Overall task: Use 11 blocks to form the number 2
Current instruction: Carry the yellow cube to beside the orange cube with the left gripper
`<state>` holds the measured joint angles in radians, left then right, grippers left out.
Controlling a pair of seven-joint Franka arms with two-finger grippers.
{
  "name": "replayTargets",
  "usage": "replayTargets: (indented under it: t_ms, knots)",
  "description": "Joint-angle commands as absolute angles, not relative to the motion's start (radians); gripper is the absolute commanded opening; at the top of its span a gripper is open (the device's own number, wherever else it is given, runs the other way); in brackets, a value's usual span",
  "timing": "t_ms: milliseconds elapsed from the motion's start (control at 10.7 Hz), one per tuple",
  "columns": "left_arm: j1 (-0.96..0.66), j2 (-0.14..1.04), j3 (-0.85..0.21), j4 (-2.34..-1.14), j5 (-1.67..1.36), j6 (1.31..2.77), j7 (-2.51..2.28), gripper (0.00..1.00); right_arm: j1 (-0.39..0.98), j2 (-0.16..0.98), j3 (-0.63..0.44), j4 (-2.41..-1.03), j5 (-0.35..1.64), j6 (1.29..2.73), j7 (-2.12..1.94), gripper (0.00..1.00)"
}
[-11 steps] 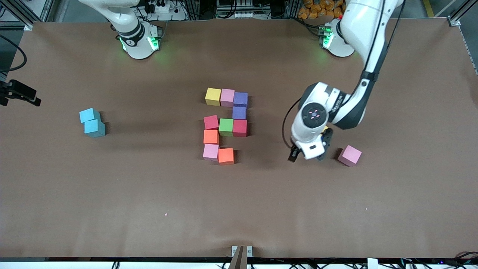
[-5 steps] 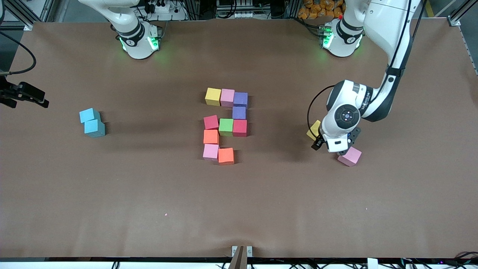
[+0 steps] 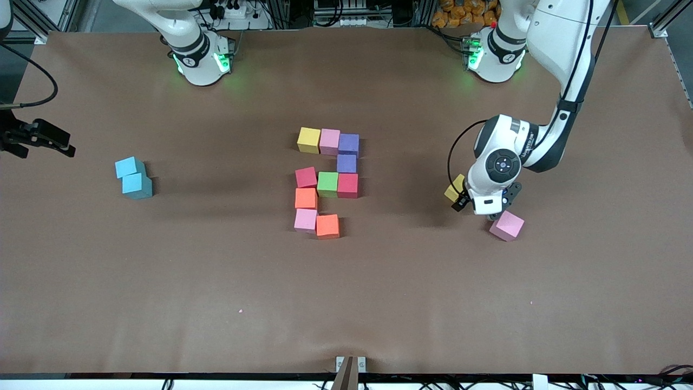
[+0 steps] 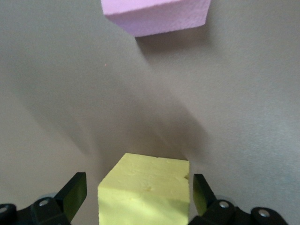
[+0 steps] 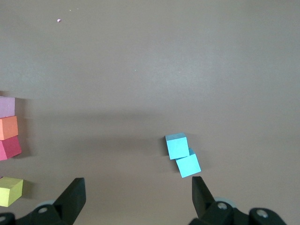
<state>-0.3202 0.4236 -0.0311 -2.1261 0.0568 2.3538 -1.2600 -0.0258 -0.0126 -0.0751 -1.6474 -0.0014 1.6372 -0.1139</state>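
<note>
Risk: loose pink cube (image 3: pixel 507 225) sitting at 5 o'clock of my left gripper (image 3: pixel 483 206) | fingers (image 4: pixel 72 192) straddling yellow cube (image 4: pixel 145 190), apart, unclamped | off-centre closing twisting it | right gripper (image 5: pixel 136 197) waiting, apart.

digit cubes (image 3: pixel 327 182): yel/pink/purp/red/grn/orng | loose cubes: yellow (image 4: pixel 145 191), pink (image 3: pixel 507 226) | cyan pair (image 3: pixel 133 177) | tabletop (image 3: pixel 216 292) brn

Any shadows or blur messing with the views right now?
Front view: sharp, soft arm shadows on the table. Left wrist view: broad dark shadow over the cloth above the yellow block; pink block cut off by the frame. Right wrist view: even light.
</note>
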Motion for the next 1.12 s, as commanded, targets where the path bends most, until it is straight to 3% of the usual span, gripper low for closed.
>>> replayTargets:
  t_ms: [0,93,187,280,374,467,747,1028]
  knots:
    - [-0.311,0.394,-0.044,-2.160,0.048,2.372,-1.241,1.00,-0.026,-0.032,-0.078,-1.654,-0.017,1.641,-0.104,1.00]
    - [-0.311,0.394,-0.044,-2.160,0.045,2.372,-1.243,1.00,-0.026,-0.031,-0.078,-1.654,-0.015,1.643,-0.104,1.00]
    - [-0.313,0.394,-0.044,-2.158,0.041,2.372,-1.243,0.60,-0.023,-0.031,-0.078,-1.652,-0.018,1.650,-0.106,1.00]
    - [-0.313,0.394,-0.046,-2.155,0.035,2.372,-1.253,0.29,-0.021,-0.031,-0.078,-1.654,-0.020,1.652,-0.106,1.00]
    - [-0.316,0.394,-0.046,-2.142,0.016,2.370,-1.261,0.16,-0.021,-0.031,-0.078,-1.652,-0.020,1.652,-0.106,1.00]
    - [-0.324,0.397,-0.046,-2.105,-0.007,2.361,-1.267,0.09,-0.021,-0.031,-0.078,-1.652,-0.020,1.652,-0.106,1.00]
    - [-0.342,0.492,-0.046,-1.869,-0.035,2.211,-1.397,0.09,-0.021,-0.031,-0.078,-1.643,-0.031,1.657,-0.106,1.00]
    - [-0.383,0.592,-0.048,-1.663,-0.107,2.163,-1.572,0.10,-0.022,-0.029,-0.078,-1.634,-0.028,1.646,-0.106,1.00]
